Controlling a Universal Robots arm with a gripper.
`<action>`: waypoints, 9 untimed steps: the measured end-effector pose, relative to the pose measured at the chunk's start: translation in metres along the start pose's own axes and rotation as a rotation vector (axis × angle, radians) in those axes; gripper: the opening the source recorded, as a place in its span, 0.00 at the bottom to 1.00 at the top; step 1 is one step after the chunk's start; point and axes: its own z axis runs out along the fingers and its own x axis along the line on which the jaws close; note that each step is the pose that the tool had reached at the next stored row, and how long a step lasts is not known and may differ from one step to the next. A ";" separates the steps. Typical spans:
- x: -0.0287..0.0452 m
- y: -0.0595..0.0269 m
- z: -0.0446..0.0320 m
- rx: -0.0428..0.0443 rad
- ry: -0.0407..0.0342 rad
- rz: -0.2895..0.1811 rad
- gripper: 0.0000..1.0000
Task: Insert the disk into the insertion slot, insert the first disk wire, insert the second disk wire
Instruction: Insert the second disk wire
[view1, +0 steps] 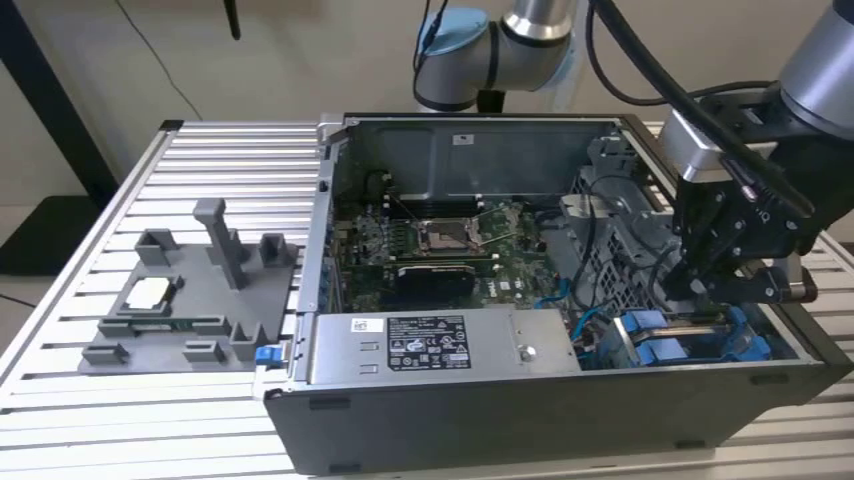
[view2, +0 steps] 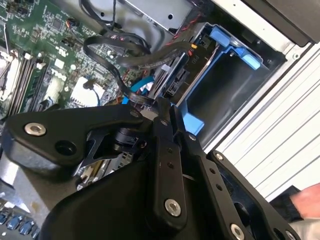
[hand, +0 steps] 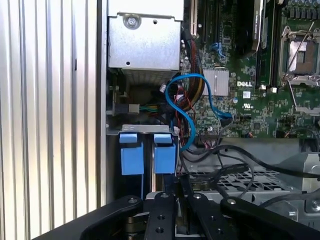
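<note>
My black gripper (view1: 691, 290) hangs inside the open computer case, just above the insertion slot (view1: 694, 338), a grey metal bay with blue plastic fittings at the case's front on the exterior view's right. The fingers (view2: 162, 130) meet at their tips and pinch the end of a black flat disk wire (view2: 107, 41) that loops over the motherboard. The disk (view2: 169, 75) stands edge-on in the slot (view2: 210, 95), with its blue carrier frame (view2: 227, 42) around it. The carrier's two blue tabs (hand: 132, 152) show just beyond my gripper (hand: 177, 202). A blue data wire (hand: 192, 102) curls from the motherboard toward the bay.
The grey labelled power-supply box (view1: 441, 345) fills the case's front left. The motherboard (view1: 441, 240) lies behind it, and loose black cables (hand: 235, 165) cross a perforated cage. A grey fixture tray (view1: 187, 300) sits on the slatted table (view1: 80, 420) on the exterior view's left.
</note>
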 end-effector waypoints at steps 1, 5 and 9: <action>0.0002 -0.0012 0.0018 0.0000 0.0001 0.000 0.16; 0.0008 -0.0076 0.0074 0.0000 0.0014 0.000 0.16; 0.0014 -0.0117 0.0119 0.0000 0.0019 0.000 0.16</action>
